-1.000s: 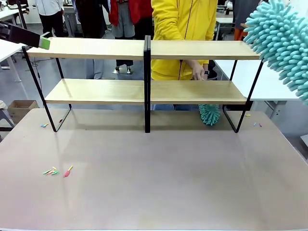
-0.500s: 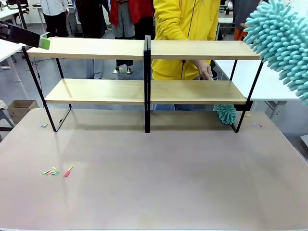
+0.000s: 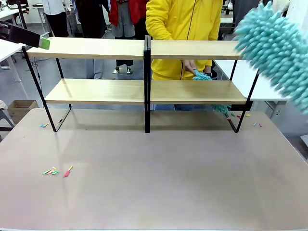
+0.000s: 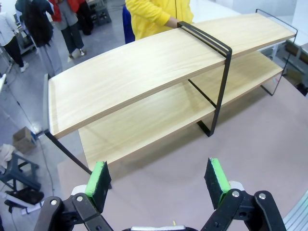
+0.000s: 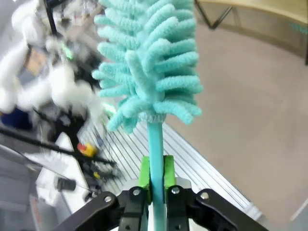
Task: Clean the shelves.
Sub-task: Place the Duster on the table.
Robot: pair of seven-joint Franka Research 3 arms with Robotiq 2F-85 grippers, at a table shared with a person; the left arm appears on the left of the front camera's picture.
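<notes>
The shelves point(image 3: 96, 48) are a wide two-tier rack of light-wood boards on a thin black frame with a black centre post, standing at the table's far side; they show from above point(image 4: 144, 72) in the left wrist view. My left gripper point(image 4: 159, 178) is open and holds nothing, high off the rack's left end, with a green pad point(image 3: 44, 43) level with the top board. My right gripper point(image 5: 155, 175) is shut on the handle of a teal fluffy duster point(image 5: 149, 62), whose head point(image 3: 276, 50) hangs at the top board's right end. A person in yellow holds a second teal duster point(image 3: 204, 77) at the lower board.
Small coloured scraps lie on the brown table at the left front point(image 3: 57, 171), by the rack's left foot point(image 3: 44, 125) and near its right foot point(image 3: 240, 115). A white table point(image 3: 269, 82) stands behind on the right. More people stand farther back.
My teal duster has swung left, over the top board's right end. The person's duster went up a little behind the lower board's right part, its head still showing below that board. The left gripper has stayed put.
</notes>
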